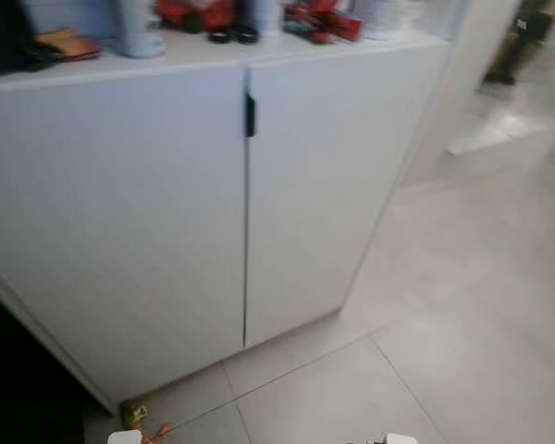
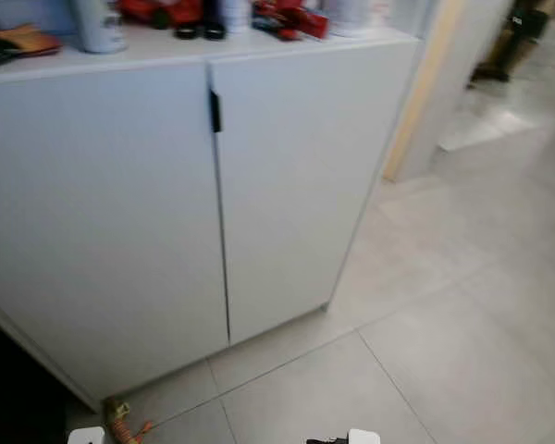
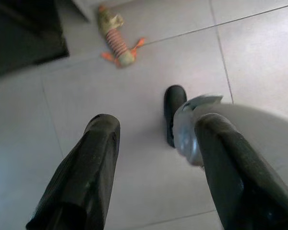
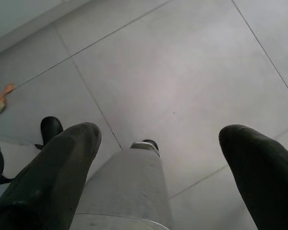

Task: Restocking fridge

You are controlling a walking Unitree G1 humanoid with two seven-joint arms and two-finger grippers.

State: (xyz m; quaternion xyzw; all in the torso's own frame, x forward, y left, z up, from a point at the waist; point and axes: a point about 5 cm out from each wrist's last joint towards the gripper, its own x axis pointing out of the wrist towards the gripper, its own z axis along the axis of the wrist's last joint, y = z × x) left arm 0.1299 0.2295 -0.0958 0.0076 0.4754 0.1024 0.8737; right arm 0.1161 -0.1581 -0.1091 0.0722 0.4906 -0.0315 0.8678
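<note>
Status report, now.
Left hand and right hand open, empty, hanging over floor. White cabinet ahead, doors shut. Small toy on floor at cabinet's corner.

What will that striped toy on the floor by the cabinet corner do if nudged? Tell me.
The striped toy looks like soft plush, so it would probably flop and bend, not roll. It seems light, likely sliding easily on the smooth floor tiles. Its thin orange bits could snag. The cabinet stands just beside it.

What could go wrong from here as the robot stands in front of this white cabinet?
The small toy lies on the floor by the cabinet corner, close to the robot's foot; a step could catch it. Items on the cabinet top, like the red things, could be knocked if an arm rises. Both doors are shut.
</note>
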